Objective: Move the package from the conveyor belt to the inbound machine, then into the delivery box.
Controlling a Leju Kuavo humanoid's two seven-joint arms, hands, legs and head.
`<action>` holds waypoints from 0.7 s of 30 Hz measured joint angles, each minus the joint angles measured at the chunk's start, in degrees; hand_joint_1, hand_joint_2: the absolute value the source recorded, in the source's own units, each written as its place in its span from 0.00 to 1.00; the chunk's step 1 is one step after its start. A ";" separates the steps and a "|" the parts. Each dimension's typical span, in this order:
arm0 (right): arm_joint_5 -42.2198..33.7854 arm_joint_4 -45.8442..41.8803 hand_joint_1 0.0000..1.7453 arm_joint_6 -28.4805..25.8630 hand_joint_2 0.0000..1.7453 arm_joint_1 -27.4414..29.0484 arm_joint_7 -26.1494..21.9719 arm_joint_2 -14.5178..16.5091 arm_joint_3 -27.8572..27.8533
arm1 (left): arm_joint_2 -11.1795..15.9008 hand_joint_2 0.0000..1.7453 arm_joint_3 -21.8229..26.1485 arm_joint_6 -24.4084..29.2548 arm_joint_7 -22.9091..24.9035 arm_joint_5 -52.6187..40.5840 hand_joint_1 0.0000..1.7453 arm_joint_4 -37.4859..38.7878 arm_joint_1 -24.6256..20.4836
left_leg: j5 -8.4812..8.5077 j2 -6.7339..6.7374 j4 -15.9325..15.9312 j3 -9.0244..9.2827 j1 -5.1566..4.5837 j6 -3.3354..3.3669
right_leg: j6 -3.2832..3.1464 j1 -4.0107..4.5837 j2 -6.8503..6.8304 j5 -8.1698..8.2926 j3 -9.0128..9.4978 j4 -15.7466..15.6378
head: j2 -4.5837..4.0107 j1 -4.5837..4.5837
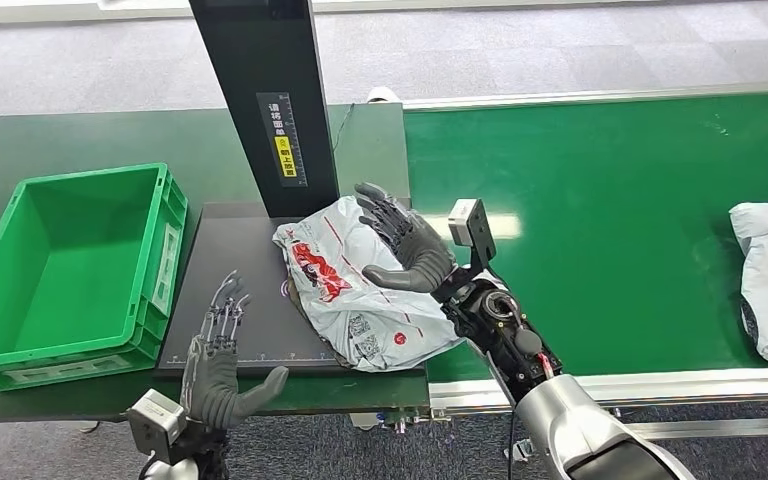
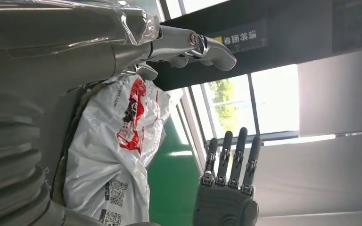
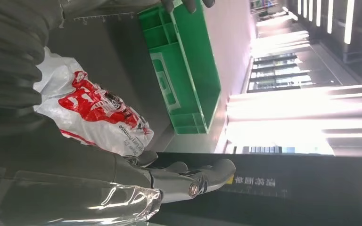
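A grey carpet floor (image 1: 580, 50) in squares runs behind the work area. A dark green table (image 1: 80, 140) stands on the left, its top dull and evenly lit. In the left wrist view, tall windows (image 2: 273, 99) with dark frames let in bright daylight, with green trees (image 2: 224, 101) outside, beside a plain pale wall (image 2: 339, 155). In the right wrist view, strip lights (image 3: 325, 21) glare in long white bands.

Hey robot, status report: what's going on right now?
Left hand open, beside scanner platform. Right hand open, raised above package. Green bin empty; path clear.
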 joint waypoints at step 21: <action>1.57 1.92 0.00 -17.36 1.00 -3.22 3.93 2.99 2.72 | 0.86 1.00 -2.61 0.73 4.01 0.31 0.00 14.68 -16.38 | 0.07 -0.04 0.03 -0.03 0.00 0.03 | 0.00 0.01 -0.01 0.05 -0.06 0.02 | 0.00 0.01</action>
